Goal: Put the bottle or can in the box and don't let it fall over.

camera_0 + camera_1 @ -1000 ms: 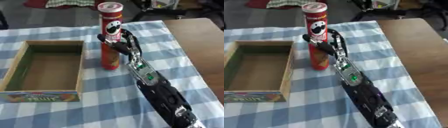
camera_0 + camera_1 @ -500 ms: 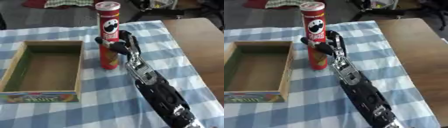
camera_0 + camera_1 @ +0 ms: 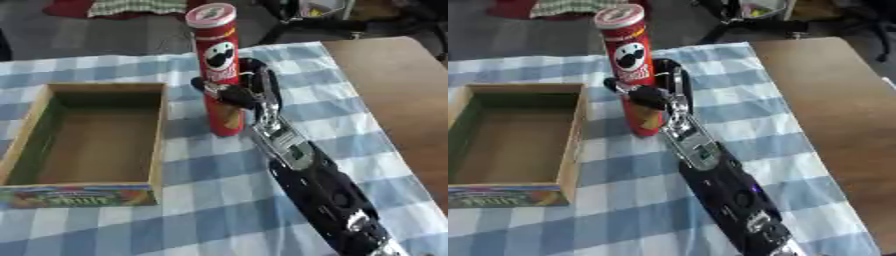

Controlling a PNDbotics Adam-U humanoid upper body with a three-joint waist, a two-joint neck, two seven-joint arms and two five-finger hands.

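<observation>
Left eye view shows my right hand (image 3: 243, 93) curled round the one tall red can (image 3: 218, 70), upright mid-table beside the single open box (image 3: 91, 141) by the left edge. I'd worry it tips: my hold sits low and it must clear the box wall.

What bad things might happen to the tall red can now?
The red can is tall and narrow, and the right hand grips it around the middle, so it might tip while moving. The box has a raised wall on the can's side; the can's bottom could catch on it if lifted too low. Set down tilted, it may fall over inside.
</observation>
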